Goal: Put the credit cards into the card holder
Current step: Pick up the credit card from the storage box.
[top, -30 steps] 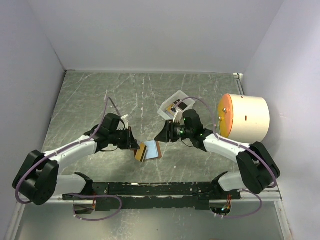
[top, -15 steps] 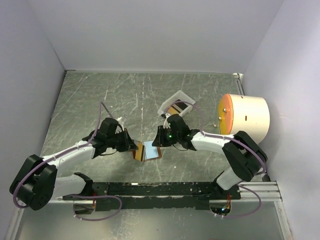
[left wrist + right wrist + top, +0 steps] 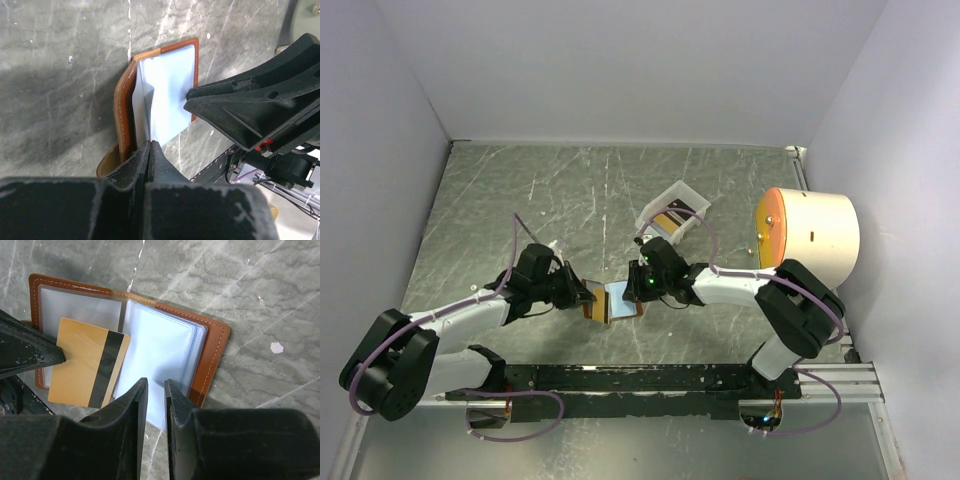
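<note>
The brown card holder (image 3: 616,303) lies open on the table between my grippers, with its clear pockets up (image 3: 212,355) (image 3: 125,105). An orange credit card (image 3: 82,365) with a black stripe lies slanted over the left pocket. My left gripper (image 3: 586,297) (image 3: 150,145) is shut, and its fingertip (image 3: 30,354) meets the card's left edge. My right gripper (image 3: 638,290) (image 3: 156,382) has a narrow gap between its jaws, with its tips on the right clear page. More orange cards (image 3: 666,220) lie in the white tray.
A small white tray (image 3: 680,192) sits behind the holder. A big cream cylinder with an orange end (image 3: 810,235) lies at the right. Grey walls close in the marbled table on the left, back and right.
My right gripper has moved down onto the card holder. My left gripper has edged closer to the holder with the card.
</note>
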Controlling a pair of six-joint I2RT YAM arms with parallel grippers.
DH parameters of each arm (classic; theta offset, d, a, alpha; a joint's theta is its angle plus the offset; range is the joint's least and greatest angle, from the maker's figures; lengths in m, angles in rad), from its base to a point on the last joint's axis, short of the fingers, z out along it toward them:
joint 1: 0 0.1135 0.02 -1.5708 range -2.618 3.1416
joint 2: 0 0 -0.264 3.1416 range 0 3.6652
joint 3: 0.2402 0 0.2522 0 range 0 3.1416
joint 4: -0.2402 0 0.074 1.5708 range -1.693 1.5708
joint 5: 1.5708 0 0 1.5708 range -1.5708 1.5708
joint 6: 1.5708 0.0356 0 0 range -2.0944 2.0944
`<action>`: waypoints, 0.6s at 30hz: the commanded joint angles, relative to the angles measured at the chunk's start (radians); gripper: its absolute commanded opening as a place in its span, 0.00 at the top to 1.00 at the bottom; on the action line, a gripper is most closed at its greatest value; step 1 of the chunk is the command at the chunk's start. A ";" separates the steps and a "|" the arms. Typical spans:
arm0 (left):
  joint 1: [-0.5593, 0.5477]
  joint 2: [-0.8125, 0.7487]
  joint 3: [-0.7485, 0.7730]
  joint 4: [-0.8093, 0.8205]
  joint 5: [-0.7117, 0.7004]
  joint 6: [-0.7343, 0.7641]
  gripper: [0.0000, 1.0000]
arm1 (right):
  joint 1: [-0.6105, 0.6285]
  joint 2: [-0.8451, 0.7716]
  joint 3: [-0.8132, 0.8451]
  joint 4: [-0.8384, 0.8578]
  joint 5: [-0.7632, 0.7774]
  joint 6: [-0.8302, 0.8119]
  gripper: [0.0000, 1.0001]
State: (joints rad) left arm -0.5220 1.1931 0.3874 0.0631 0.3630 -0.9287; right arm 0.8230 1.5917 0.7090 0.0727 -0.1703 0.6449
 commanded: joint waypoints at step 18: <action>0.020 0.019 -0.060 0.140 -0.026 -0.072 0.93 | 0.013 -0.035 -0.027 -0.057 0.076 0.004 0.81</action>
State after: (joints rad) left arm -0.5133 1.1992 0.3454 0.1276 0.3351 -0.9794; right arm 0.8326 1.5700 0.7013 0.0509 -0.1230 0.6529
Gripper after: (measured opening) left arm 0.074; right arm 0.194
